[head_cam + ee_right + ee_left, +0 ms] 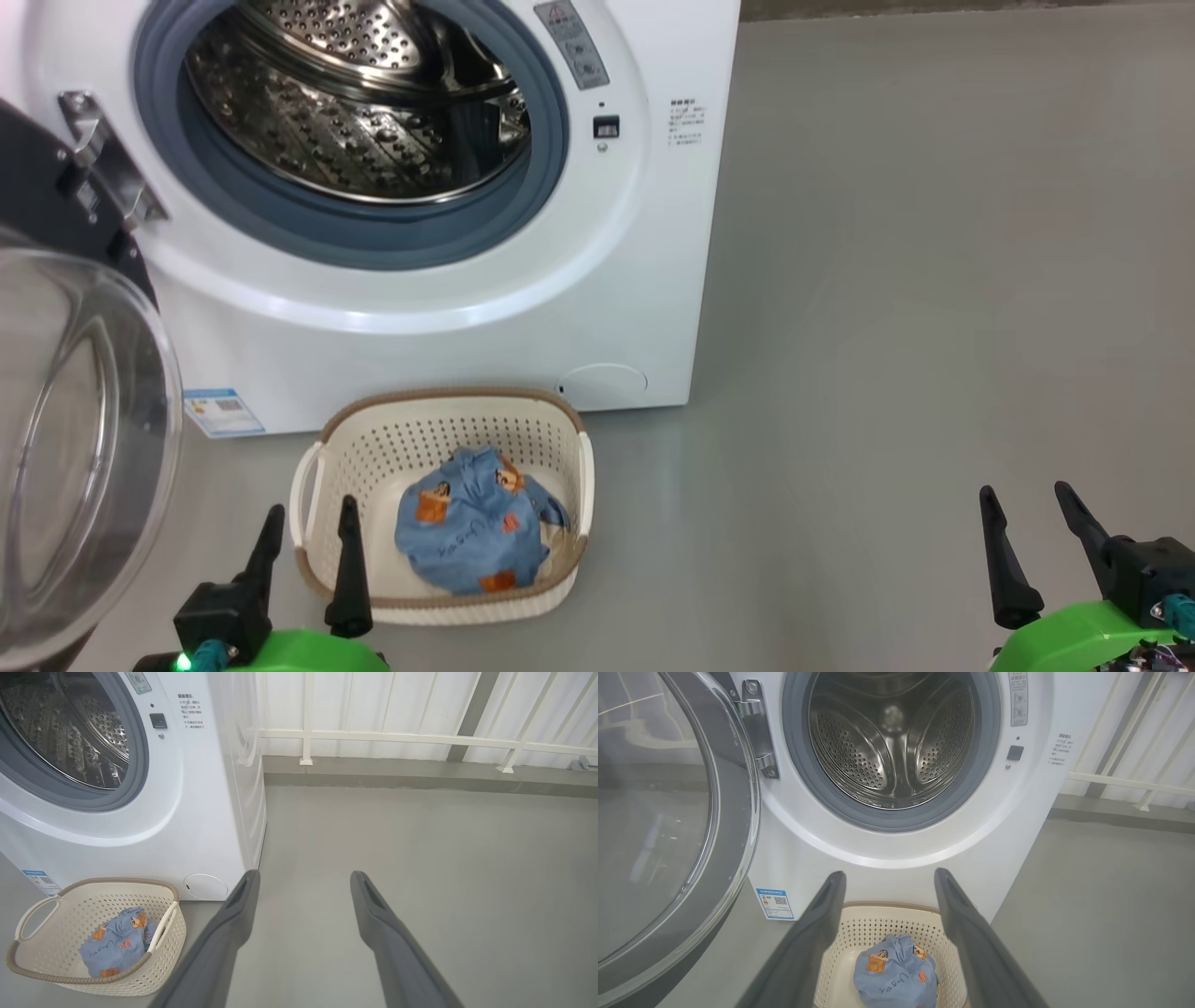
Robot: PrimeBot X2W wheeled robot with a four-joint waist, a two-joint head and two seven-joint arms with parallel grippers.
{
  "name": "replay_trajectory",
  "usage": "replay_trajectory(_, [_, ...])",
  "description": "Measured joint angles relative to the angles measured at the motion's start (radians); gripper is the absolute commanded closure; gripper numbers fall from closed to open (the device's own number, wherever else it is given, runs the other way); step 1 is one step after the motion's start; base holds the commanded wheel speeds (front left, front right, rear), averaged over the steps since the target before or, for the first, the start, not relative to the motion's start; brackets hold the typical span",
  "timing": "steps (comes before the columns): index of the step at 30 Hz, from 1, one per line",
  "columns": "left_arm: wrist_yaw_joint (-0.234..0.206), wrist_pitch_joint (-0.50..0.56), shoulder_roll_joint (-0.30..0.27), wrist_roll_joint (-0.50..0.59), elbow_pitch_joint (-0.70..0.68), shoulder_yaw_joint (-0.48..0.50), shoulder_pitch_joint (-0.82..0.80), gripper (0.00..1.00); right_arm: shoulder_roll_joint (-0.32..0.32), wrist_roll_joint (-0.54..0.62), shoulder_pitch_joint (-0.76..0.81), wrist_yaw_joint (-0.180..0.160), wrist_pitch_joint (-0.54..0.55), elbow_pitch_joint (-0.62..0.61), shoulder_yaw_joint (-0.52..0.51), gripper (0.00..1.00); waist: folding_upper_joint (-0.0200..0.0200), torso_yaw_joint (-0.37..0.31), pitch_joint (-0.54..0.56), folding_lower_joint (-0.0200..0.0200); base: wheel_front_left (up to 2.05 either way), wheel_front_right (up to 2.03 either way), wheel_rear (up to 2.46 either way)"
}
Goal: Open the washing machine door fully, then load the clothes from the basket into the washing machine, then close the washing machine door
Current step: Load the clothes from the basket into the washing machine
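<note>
**Blue bundle sits just right of the left claw**

At far left the washing machine door (65, 448) hangs swung open. The left gripper (312, 509), fingers spread wide and empty, hovers at the near-left rim of the basket (448, 397). The clothes (471, 532), a rounded light blue heap with no clear long axis, lie inside, ahead and rightward. The washing machine (420, 317) stands just behind the basket. The right gripper (1025, 490), equally wide and empty, is well apart over floor. The left arm is likely nearer, and the basket wall calls for a reach from above.
</note>
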State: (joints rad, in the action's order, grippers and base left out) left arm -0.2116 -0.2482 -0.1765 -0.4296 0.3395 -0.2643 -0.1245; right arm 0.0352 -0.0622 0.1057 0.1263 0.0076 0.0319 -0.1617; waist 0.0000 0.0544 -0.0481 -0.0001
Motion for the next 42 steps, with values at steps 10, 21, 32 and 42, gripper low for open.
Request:
replay_trajectory(10, [0.01, 0.0, 0.0, 0.006, 0.01, -0.009, -0.006, 0.0, 0.0, -0.002, 0.0, 0.0, 0.0, -0.001, 0.0, 0.0, 0.0, 0.006, -0.005, 0.0002, 1.6, -1.6, 0.0])
replay_trajectory(21, [0.019, 0.0, 0.001, 0.006, 0.013, -0.005, -0.013, 0.0, 0.0, -0.004, 0.0, 0.0, 0.0, -0.002, 0.002, 0.0, 0.0, 0.011, -0.012, 0.0001, 0.34, -0.34, 0.0])
replay_trajectory(32, [0.028, 0.0, 0.005, 0.006, 0.024, -0.004, -0.013, 0.0, 0.0, -0.004, 0.0, 0.0, 0.0, -0.002, 0.002, 0.0, 0.0, 0.012, -0.017, 0.0001, 0.0, 0.0, 0.0])
replay_trajectory(42, [0.031, 0.002, 0.01, 0.011, 0.074, -0.028, -0.029, 0.0, 0.0, -0.007, -0.009, 0.0, 0.0, -0.005, 0.008, 0.0, 0.0, 0.011, -0.042, 0.0001, 0.0, 0.0, 0.0])
